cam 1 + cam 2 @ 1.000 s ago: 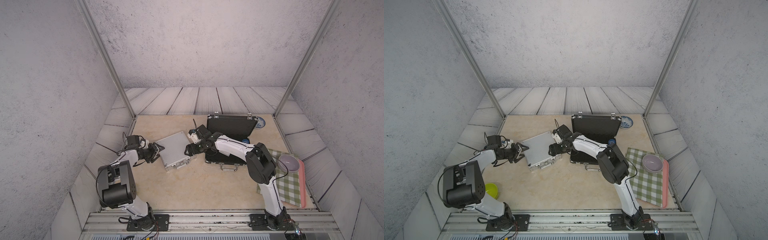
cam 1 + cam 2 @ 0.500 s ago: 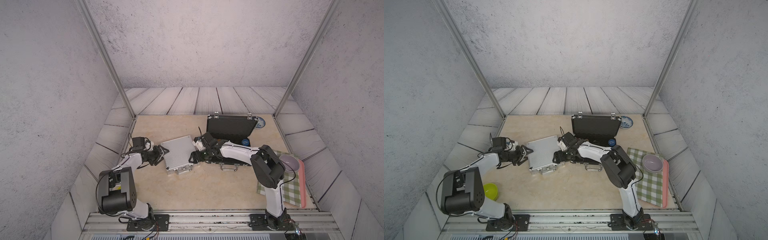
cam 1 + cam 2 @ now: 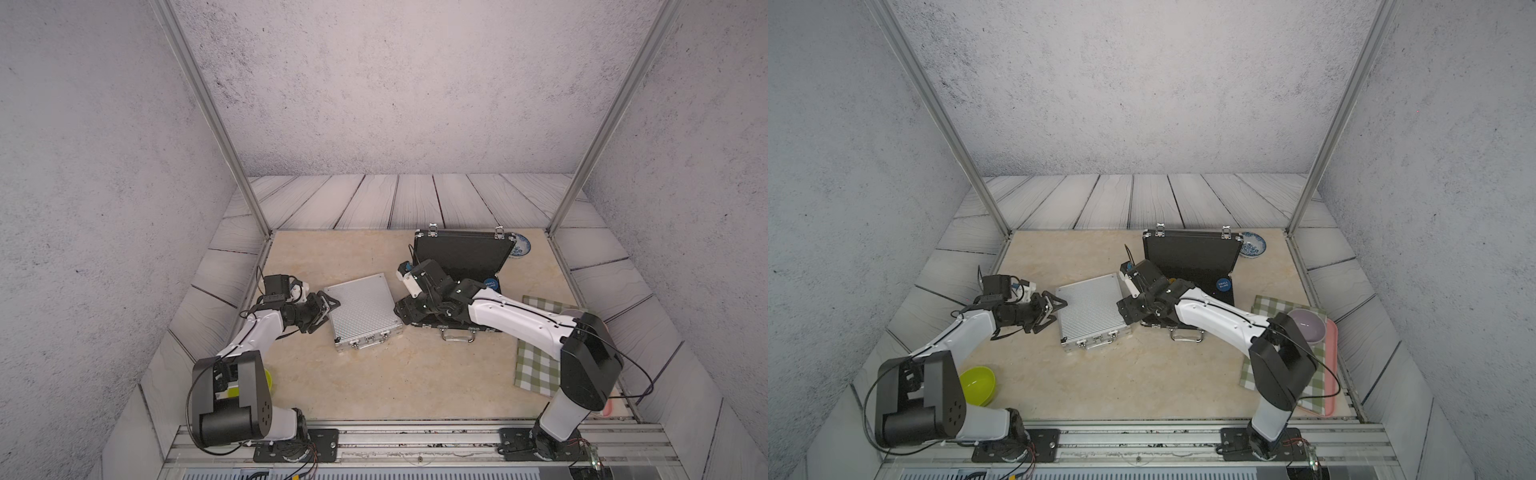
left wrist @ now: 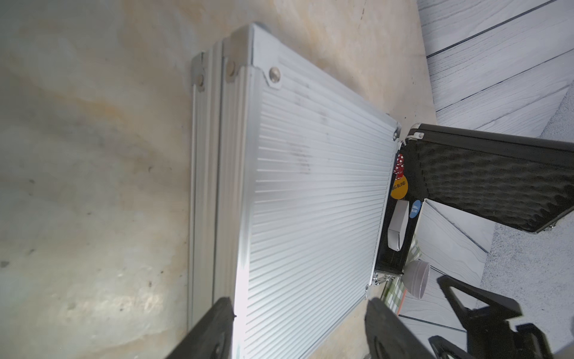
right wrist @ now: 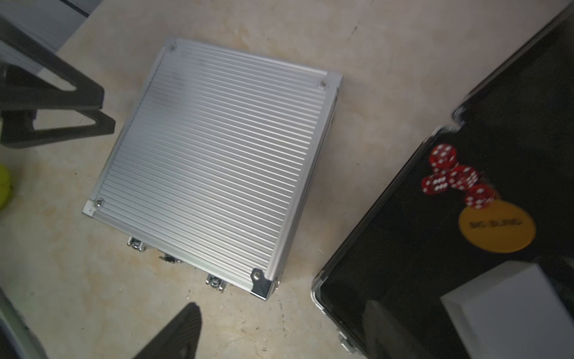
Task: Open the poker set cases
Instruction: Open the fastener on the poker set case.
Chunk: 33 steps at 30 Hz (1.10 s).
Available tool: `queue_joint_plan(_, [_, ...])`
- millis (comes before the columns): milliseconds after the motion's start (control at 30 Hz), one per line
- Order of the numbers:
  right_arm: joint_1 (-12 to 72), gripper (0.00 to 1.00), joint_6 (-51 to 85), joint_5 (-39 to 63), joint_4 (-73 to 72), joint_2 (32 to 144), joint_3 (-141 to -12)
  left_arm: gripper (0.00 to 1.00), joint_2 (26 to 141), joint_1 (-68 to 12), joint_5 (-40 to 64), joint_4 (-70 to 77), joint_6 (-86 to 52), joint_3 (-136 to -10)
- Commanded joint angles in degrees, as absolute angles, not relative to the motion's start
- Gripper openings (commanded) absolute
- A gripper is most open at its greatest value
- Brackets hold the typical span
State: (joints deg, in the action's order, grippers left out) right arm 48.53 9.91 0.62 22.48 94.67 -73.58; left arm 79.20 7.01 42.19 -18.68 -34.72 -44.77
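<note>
Left wrist view is showing the left gripper (image 4: pixel 298 314) standing open at the left edge of the closed silver case (image 4: pixel 310 202) mid-table, while the right gripper (image 3: pixel 401 311), also open, is hovering at its right edge beside the already-open black case (image 3: pixel 461 255), so releasing the near-side latches (image 5: pixel 215 282) is looking like the next job.

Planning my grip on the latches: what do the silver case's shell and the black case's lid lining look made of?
Silver case: likely aluminium, a ribbed satin panel catching glare, with riveted metal corner caps; its latches look chromed. Lid lining of the black case: seemingly matte egg-crate foam, judging by its dimpled surface.
</note>
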Motion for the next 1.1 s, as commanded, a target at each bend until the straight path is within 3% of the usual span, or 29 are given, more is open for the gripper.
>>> queue_joint_plan(0, [53.19,0.74,-4.00,-1.57,16.26,90.47,-68.09,0.70,77.19,7.12,41.35,-19.99,-33.20,-43.45])
queue_joint_plan(100, [57.90,0.67,-18.00,1.75,6.73,88.87,-61.57,0.70,78.17,7.12,42.75,-19.06,-33.48,-42.82])
queue_joint_plan(300, [63.56,0.66,-33.39,-0.14,-2.65,95.28,-58.96,0.70,81.25,7.12,45.08,-15.24,-36.99,-41.04])
queue_joint_plan(467, [64.95,0.63,-36.99,-6.05,-8.72,101.13,-59.78,0.68,81.32,7.12,45.38,-14.41,-37.54,-38.93])
queue_joint_plan(800, [64.95,0.55,-38.54,-6.11,-7.83,106.82,-62.20,0.59,80.41,7.13,42.69,-12.96,-38.76,-37.01])
queue_joint_plan(1067, [64.95,0.51,-38.28,-6.58,-7.54,109.47,-63.18,0.59,80.50,7.12,42.39,-11.58,-40.63,-34.58])
